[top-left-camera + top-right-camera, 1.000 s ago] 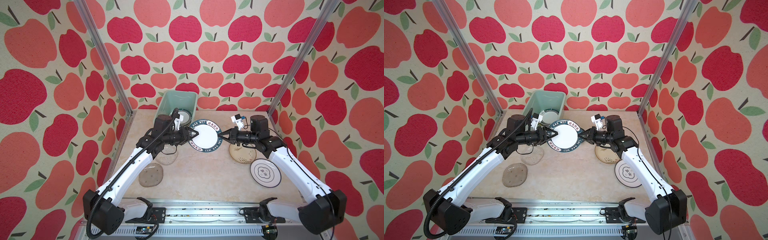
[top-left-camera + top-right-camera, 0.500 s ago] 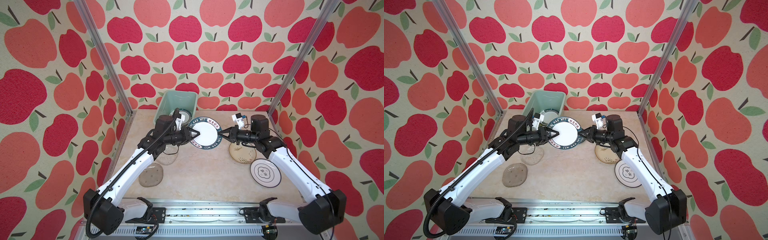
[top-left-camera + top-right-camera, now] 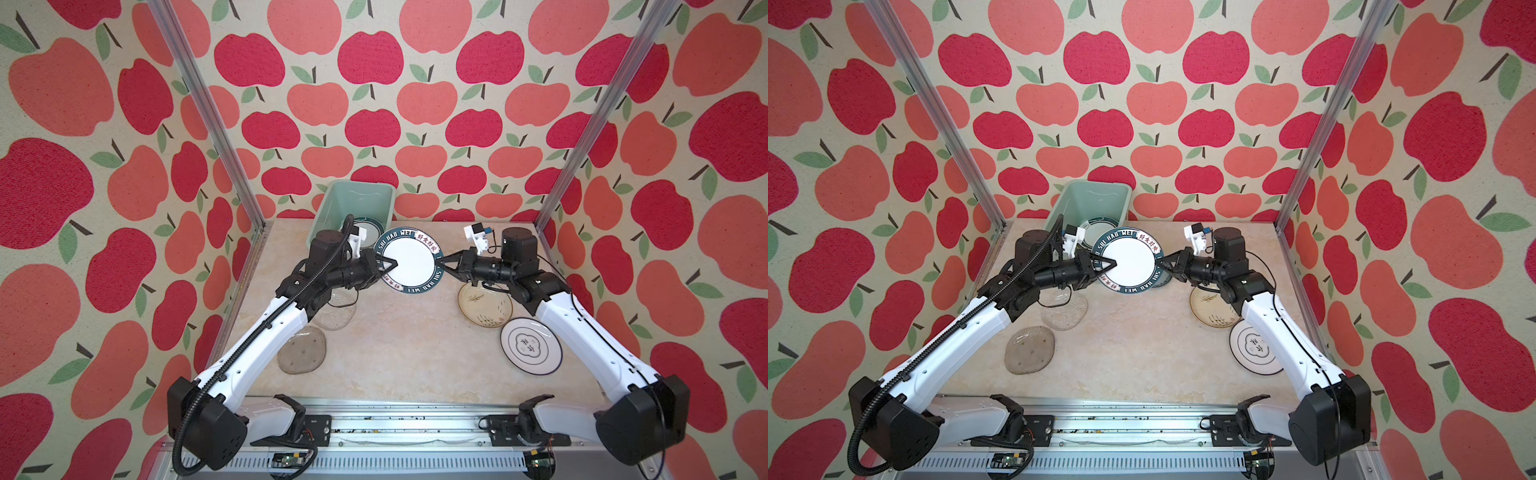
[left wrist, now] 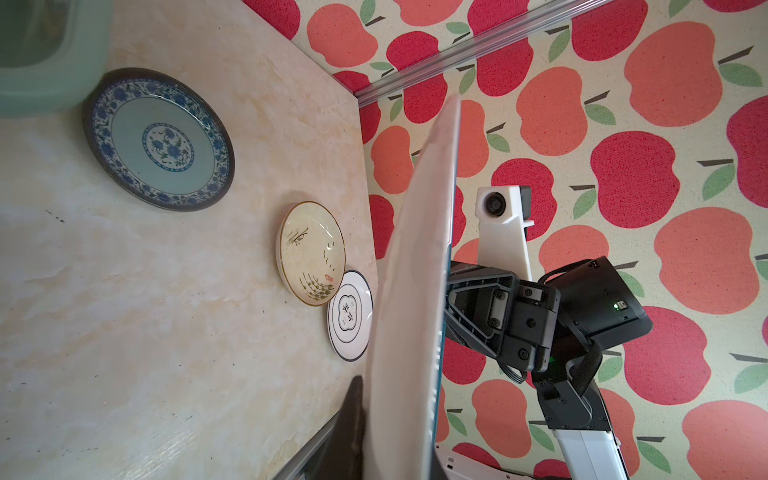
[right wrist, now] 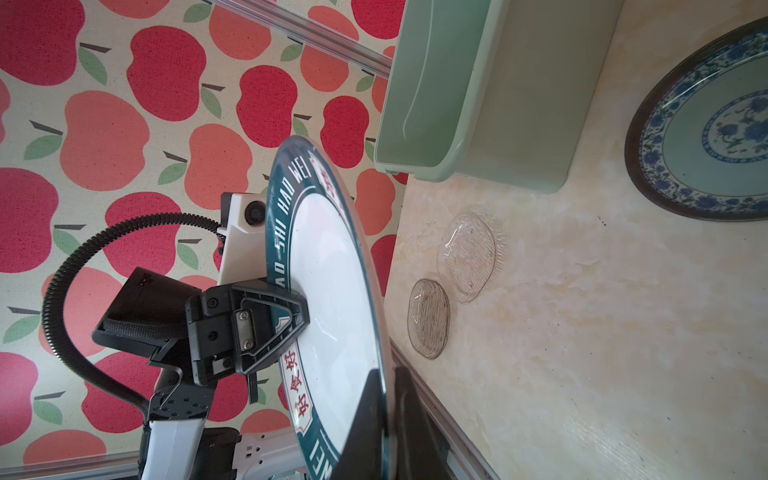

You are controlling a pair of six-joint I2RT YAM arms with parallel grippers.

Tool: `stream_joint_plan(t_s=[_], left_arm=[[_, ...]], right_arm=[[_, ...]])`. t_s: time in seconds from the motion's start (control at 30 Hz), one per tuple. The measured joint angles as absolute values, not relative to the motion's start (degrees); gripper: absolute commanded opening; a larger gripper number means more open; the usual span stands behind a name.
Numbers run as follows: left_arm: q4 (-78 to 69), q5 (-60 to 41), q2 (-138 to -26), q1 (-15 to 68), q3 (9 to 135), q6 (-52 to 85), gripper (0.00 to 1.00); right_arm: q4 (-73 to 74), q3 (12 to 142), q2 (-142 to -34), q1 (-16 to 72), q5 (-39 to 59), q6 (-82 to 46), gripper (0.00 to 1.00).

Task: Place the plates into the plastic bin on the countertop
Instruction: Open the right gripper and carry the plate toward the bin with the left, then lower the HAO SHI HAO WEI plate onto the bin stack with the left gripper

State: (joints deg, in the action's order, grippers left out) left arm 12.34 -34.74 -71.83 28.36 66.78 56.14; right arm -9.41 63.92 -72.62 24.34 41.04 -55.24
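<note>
My left tool [image 3: 385, 266] and right tool [image 3: 444, 261] both clamp opposite rims of the teal-rimmed plate [image 3: 409, 259], held above the table [image 3: 407, 340].

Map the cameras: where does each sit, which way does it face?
Top views: stereo head high at the front, looking down toward the back wall; both arms whole, left gripper and right gripper on the teal-rimmed plate, plastic bin behind.
Left wrist: on the left arm, facing the right gripper across the countertop; own finger at the plate's underside.
Right wrist: on the right arm, facing the left gripper and plastic bin; own finger on the plate's face.
Shared: both wrist views show the blue-patterned plate.
</note>
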Motion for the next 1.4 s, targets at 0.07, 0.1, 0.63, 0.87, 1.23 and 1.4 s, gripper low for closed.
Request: stream_joint_plan(t_s=[0.07, 0.1, 0.63, 0.87, 1.23, 1.4], left_arm=[[12.1, -34.3, -71.9, 28.4, 66.7, 56.4, 0.00], [12.1, -34.3, -71.9, 28.3, 66.7, 56.6, 0.00], [12.1, -24.4, -72.1, 24.7, 66.7, 58.1, 0.00], [9.6, -15.0, -76.5, 22.4, 69.9, 62.7, 0.00], [0.1, 2.8, -92.9, 20.6, 79.4, 76.7, 0.00], [-2.0, 10.4, -101.1, 20.7, 83.0, 84.7, 0.00]], right_arm=[[-9.4, 63.9, -72.9, 24.3, 41.0, -55.2, 0.09], [-9.4, 63.9, -73.0, 24.3, 41.0, -55.2, 0.11], [-15.8, 65.5, -72.6, 17.2, 41.3, -49.9, 0.50], [-19.0, 65.5, -70.0, 12.9, 41.6, -48.0, 0.50], [-19.4, 62.8, -69.9, 8.1, 44.6, -47.4, 0.49], [-18.4, 61.7, -70.0, 7.9, 45.7, -47.4, 0.48]])
